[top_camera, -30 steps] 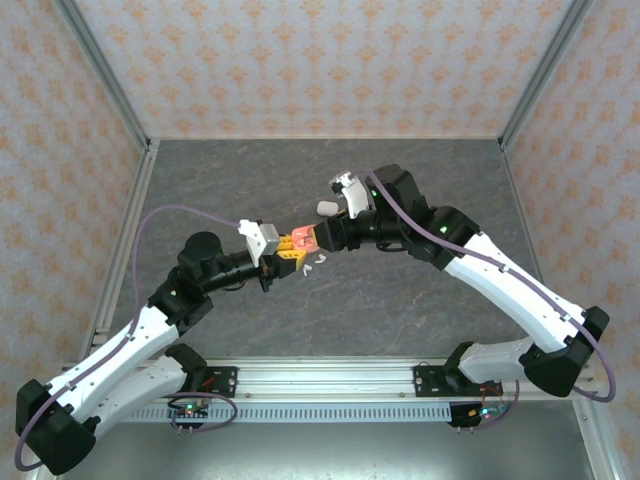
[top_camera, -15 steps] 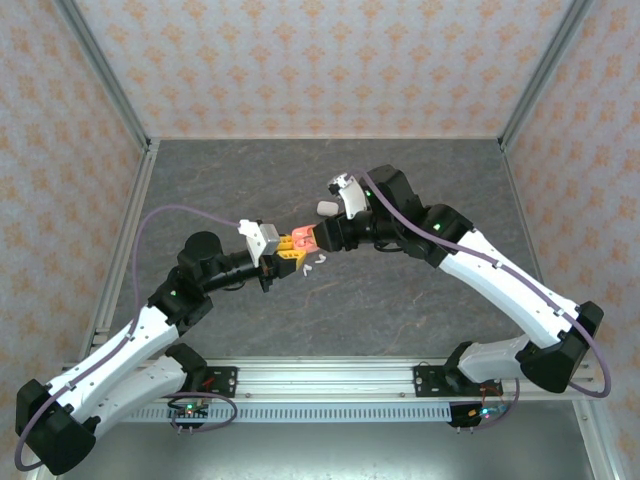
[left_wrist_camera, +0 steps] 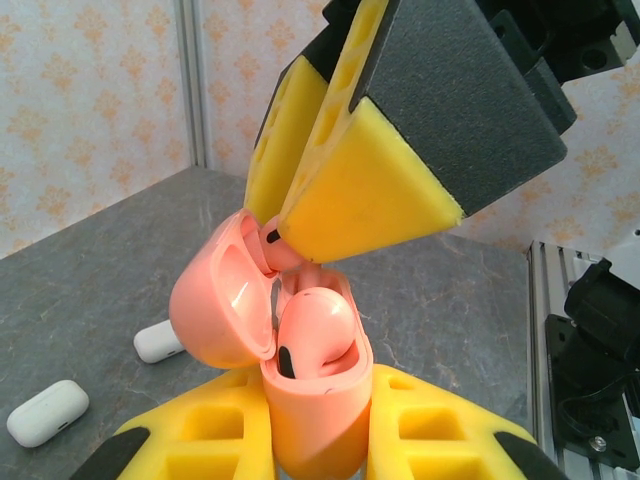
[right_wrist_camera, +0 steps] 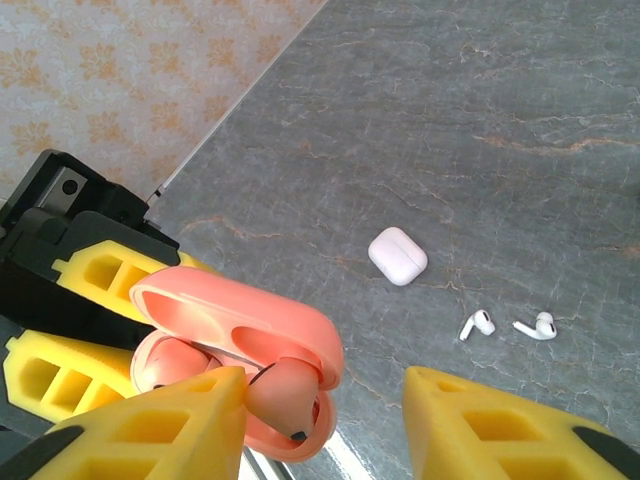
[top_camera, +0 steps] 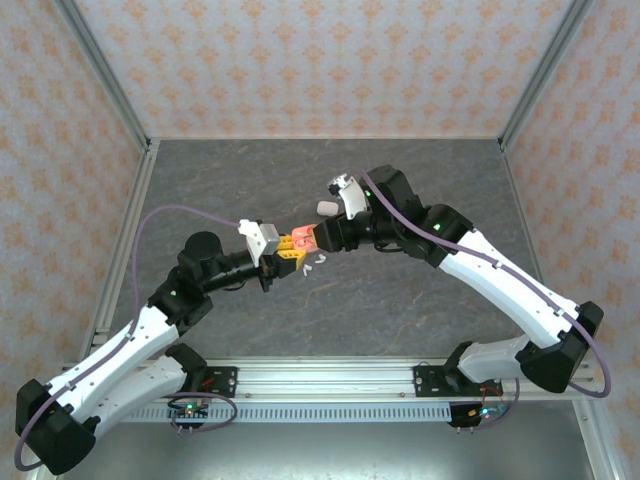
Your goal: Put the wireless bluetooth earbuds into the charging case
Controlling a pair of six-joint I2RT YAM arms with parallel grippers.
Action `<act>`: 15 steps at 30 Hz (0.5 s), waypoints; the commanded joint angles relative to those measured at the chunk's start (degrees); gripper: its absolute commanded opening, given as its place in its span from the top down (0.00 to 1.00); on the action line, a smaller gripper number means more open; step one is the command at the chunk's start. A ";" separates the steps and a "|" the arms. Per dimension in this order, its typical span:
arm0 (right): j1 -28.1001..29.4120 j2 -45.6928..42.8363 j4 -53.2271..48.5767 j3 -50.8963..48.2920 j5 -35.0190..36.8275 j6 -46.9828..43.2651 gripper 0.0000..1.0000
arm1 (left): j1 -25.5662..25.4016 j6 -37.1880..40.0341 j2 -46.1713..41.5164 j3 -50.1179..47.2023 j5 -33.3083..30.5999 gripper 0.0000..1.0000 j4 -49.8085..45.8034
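My left gripper [left_wrist_camera: 315,445] is shut on a salmon-pink charging case [left_wrist_camera: 318,400] and holds it upright above the table, its lid [left_wrist_camera: 215,305] hinged open. One pink earbud [left_wrist_camera: 318,330] sits in the case. A second pink earbud [right_wrist_camera: 285,393] rests at the case's other slot, against one finger [right_wrist_camera: 150,425] of my right gripper [right_wrist_camera: 325,392]. That gripper is open, its other finger [right_wrist_camera: 500,430] well clear. From above, both grippers [top_camera: 292,250] [top_camera: 318,240] meet at the case [top_camera: 300,240] in mid-table.
A shut white case [right_wrist_camera: 398,256] lies on the grey table, with two white earbuds [right_wrist_camera: 477,324] [right_wrist_camera: 535,327] loose beside it. Two white cases [left_wrist_camera: 48,412] [left_wrist_camera: 160,342] show in the left wrist view. Patterned walls and metal rails [top_camera: 120,230] bound the table.
The right arm has shifted very slightly. The case, the earbuds and both grippers' jaws look the same.
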 commanded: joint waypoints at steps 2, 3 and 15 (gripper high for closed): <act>-0.03 -1.66 -0.58 0.59 -1.48 0.24 0.55 | -0.42 0.92 -0.33 1.62 -1.12 1.00 2.37; -0.03 -2.02 0.12 0.33 -1.78 0.41 0.53 | -0.46 0.93 -0.29 1.61 -1.12 1.00 2.37; -0.03 -3.48 2.82 -1.19 -5.61 0.56 0.48 | -0.43 0.91 -0.39 1.68 -0.32 1.00 2.15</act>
